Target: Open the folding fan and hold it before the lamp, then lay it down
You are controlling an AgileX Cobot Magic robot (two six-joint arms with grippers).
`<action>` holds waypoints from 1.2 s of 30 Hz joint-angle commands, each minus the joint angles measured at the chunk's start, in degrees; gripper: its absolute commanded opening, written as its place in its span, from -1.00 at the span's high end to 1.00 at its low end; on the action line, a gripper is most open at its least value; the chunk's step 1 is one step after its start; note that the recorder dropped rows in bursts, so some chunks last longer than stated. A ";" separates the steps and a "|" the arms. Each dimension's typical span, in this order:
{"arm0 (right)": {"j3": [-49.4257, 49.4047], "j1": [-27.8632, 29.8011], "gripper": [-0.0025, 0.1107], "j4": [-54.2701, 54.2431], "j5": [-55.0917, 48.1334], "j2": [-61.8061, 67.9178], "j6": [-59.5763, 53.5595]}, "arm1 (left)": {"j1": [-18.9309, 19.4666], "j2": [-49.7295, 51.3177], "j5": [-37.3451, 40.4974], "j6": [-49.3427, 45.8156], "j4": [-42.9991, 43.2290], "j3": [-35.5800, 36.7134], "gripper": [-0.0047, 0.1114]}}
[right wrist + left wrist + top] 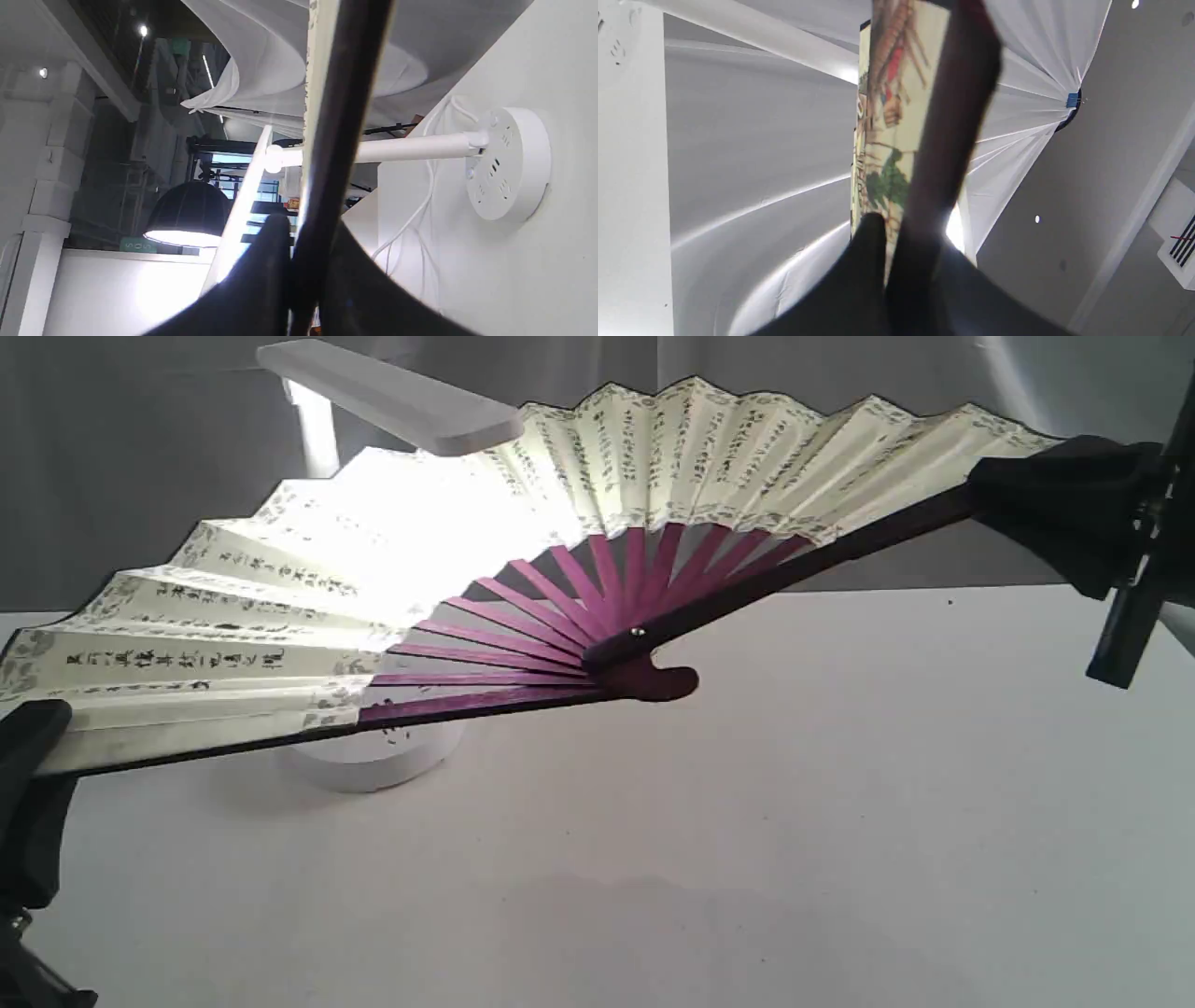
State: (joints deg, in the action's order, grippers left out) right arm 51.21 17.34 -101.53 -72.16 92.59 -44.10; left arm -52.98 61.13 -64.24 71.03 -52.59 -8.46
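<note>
Fan (653,439) stands spread wide over the table (840,803), before the lit lamp (392,397). The left claw (37,733) and the right claw (1046,495) are both raised.

Left wrist view: left claw (885,242) is clamped on one guard (957,102).

Right wrist view: right claw (292,247) is clenched on the other, with the lamp (504,163) beyond.

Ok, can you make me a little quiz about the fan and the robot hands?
1. True or false: the folding fan is folded shut.
2. Of the left gripper and the right gripper, which hold the fan's end sticks? A) left only B) both C) neither
3. Fill in: the bright glow on the fan's paper comes from the ____ behind it.
Key: 1 false; 2 B; 3 lamp.
</note>
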 commanded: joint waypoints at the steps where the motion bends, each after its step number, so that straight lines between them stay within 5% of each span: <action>1: -0.03 -0.09 0.96 1.59 2.20 -0.30 -3.39 | 0.10 -1.12 -5.72 3.84 -2.14 -0.19 0.92; 14: -0.03 -0.09 0.96 2.94 2.20 -0.30 -2.95 | 0.10 -1.00 -3.76 3.46 -2.55 -0.19 0.92; 24: -0.03 0.24 0.96 6.91 8.69 -0.17 0.06 | 0.10 -0.60 6.39 -4.50 -8.79 -3.93 0.92; 36: -0.03 7.39 0.96 12.30 9.76 -0.17 2.02 | 0.10 12.50 8.16 -6.45 -9.52 -11.28 0.92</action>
State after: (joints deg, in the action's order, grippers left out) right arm 51.21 23.66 -92.48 -65.00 92.59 -39.78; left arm -52.98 72.00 -53.79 62.88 -60.26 -18.37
